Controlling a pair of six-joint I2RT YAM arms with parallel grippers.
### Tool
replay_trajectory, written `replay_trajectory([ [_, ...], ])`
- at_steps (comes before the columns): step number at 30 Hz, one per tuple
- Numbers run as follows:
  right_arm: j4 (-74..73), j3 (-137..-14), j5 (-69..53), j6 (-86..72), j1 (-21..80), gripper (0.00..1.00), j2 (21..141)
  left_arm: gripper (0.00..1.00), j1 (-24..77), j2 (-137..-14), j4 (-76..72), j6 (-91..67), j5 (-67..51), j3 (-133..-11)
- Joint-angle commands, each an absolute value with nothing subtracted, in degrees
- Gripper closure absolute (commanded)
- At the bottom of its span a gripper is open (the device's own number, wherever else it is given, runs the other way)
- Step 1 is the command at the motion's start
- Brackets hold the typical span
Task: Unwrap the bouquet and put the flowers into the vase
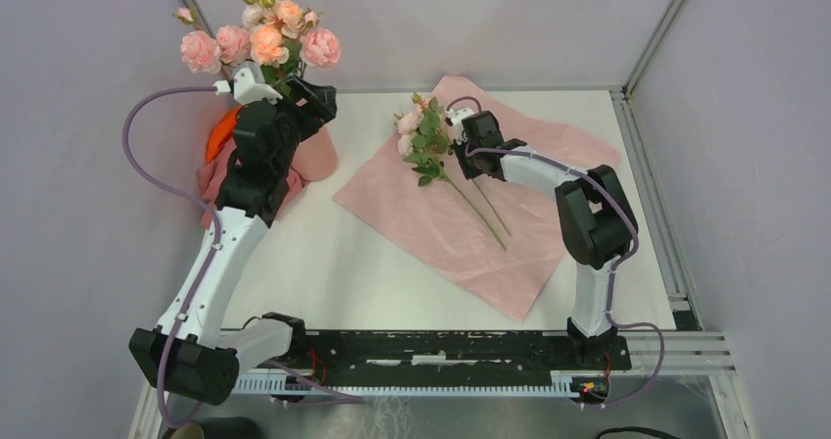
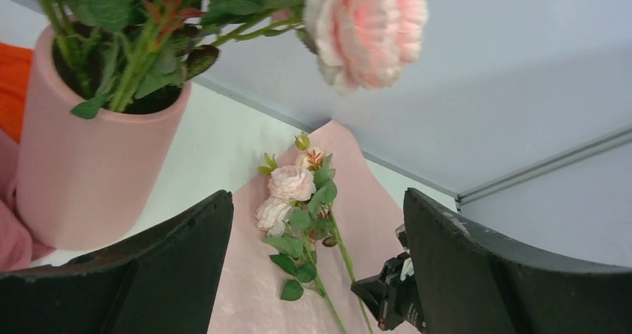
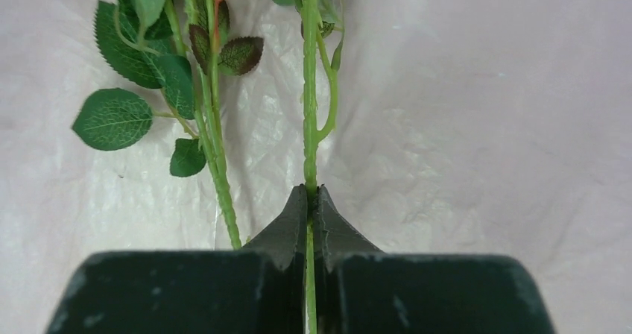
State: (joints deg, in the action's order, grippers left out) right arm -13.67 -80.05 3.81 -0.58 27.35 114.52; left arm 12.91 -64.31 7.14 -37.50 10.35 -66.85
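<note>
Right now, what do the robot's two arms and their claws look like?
The left arm and right arm have white links with bulky black joint housings, and a lilac cable trails along each. The left claw has broad matte-black fingers with scuffed edges. The right claw is also black and speckled, and it tapers to wedge tips.

- A white table (image 1: 323, 263) formed the base of a small booth.
- Plain pale grey walls closed three sides: a back wall (image 1: 470, 18), a left wall (image 1: 69, 214) and a right wall (image 1: 755, 165).
- Slim metal posts (image 1: 663, 29) ran up the back corners.
- A black rail (image 1: 441, 346) lay along the table's near edge, with silver rails (image 1: 701, 351) at its right end.
- The light was soft and even.
</note>
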Motion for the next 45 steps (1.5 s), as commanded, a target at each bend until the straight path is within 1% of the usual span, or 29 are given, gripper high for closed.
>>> replay_trajectory([
  [1, -7.7, -78.3, 6.5, -1.0, 27.6, 1.00, 105.5, 0.10, 16.1, -64.7, 4.8, -31.8, 10.0, -71.6],
  [5, -4.7, -75.3, 7.0, -2.1, 27.6, 1.00, 100.0, 0.10, 16.5, -68.7, 5.3, -31.5, 4.5, -73.5],
  [9, -0.5, -71.2, 6.4, -2.7, 27.6, 1.00, 93.9, 0.08, 16.6, -74.2, 1.0, -33.3, -6.8, -73.1],
  [13, 3.6, -67.6, 4.5, -3.2, 27.6, 1.00, 87.5, 0.08, 17.3, -80.2, -9.9, -37.4, -15.8, -70.7],
  [20, 5.5, -65.8, -3.0, -5.6, 28.1, 1.00, 80.2, 0.11, 19.2, -86.6, -24.9, -44.1, -25.3, -68.0],
  [23, 5.7, -66.3, -4.1, -5.8, 28.9, 1.00, 79.3, 0.12, 20.6, -88.6, -29.5, -46.2, -27.3, -67.4],
  [30, 5.9, -67.7, -4.7, -5.9, 31.2, 1.00, 80.3, 0.13, 26.0, -93.0, -37.0, -46.4, -27.5, -66.9],
  [40, 5.5, -68.1, -4.2, -5.4, 32.6, 1.00, 78.8, 0.16, 28.4, -97.5, -40.2, -48.5, -27.9, -67.8],
  [41, 5.5, -68.0, -4.2, -5.4, 32.6, 1.00, 78.5, 0.19, 28.3, -97.6, -40.1, -48.4, -27.6, -67.8],
  [45, 5.5, -67.7, -4.5, -5.4, 32.8, 1.00, 77.9, 0.44, 28.3, -98.0, -39.5, -48.3, -27.0, -68.0],
])
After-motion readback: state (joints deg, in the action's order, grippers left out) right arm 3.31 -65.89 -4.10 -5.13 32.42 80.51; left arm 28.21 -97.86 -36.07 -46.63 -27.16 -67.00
